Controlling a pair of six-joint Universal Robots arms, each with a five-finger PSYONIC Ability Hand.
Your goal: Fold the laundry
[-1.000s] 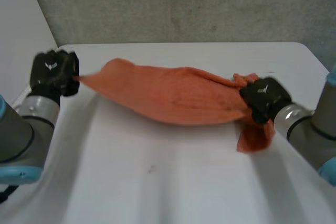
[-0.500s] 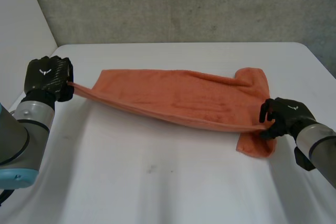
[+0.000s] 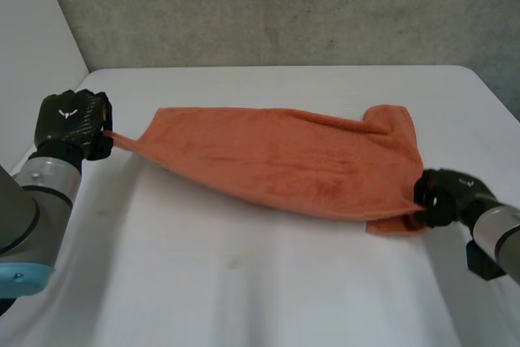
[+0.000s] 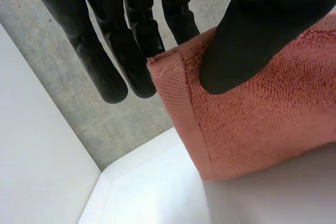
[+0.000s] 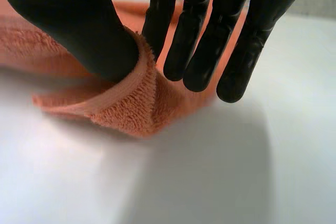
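Orange towel (image 3: 284, 160) stretched across white table (image 3: 244, 282) | left hand (image 3: 73, 119) pinches one corner between thumb and fingers | right hand (image 3: 445, 197) pinches the opposite near corner

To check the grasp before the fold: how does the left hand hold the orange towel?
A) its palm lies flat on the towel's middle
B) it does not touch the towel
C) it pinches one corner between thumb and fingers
C: in the left wrist view the left hand pinches a hemmed corner of the orange towel.
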